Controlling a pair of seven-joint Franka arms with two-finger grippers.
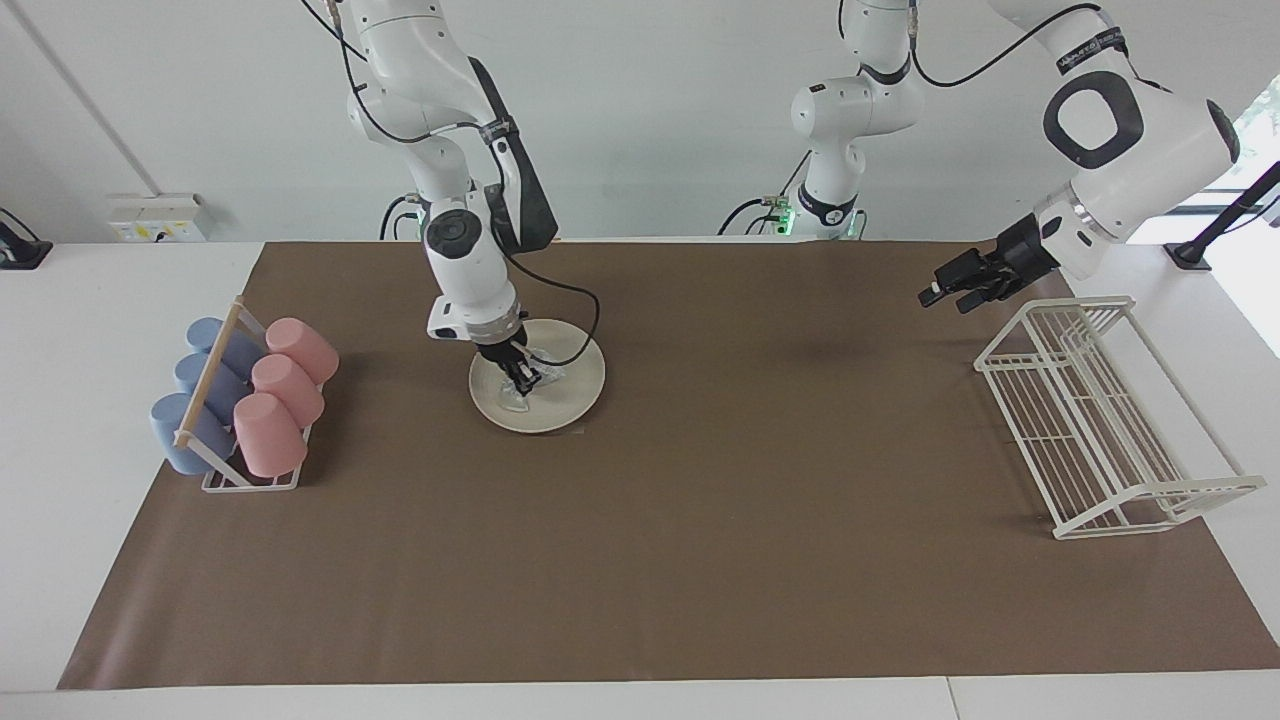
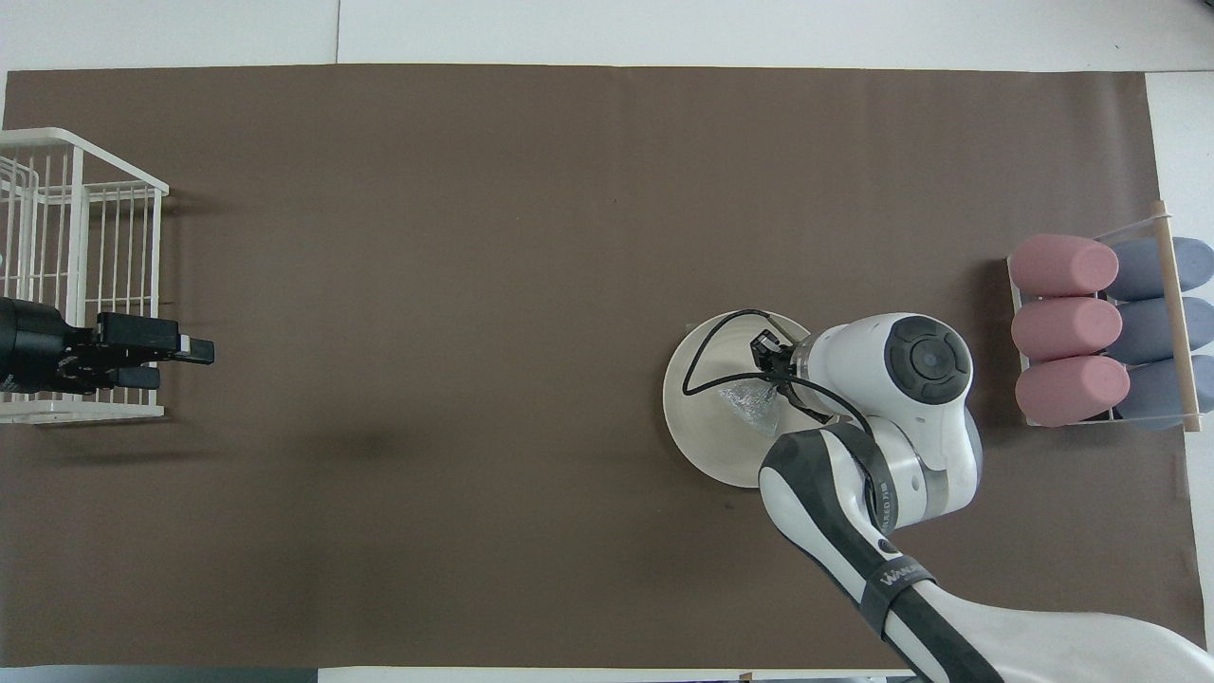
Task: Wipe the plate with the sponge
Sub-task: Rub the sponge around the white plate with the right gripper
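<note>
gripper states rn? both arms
Right gripper: shut on the sponge, down on the plate.
Left gripper: holds nothing, waits in the air by the wire rack; wide open.

Sponge (image 1: 527,383) on plate (image 1: 570,398) — beside cups (image 1: 283,397).

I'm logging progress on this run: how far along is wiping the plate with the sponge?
Done: the right gripper has the sponge in its jaws and has brought it onto the plate. In hand: the sponge is pressed on the plate's middle, so wiping appears underway. Left: how much is wiped cannot be told; the sponge has yet to be put down. The left gripper waits by the wire rack.
</note>
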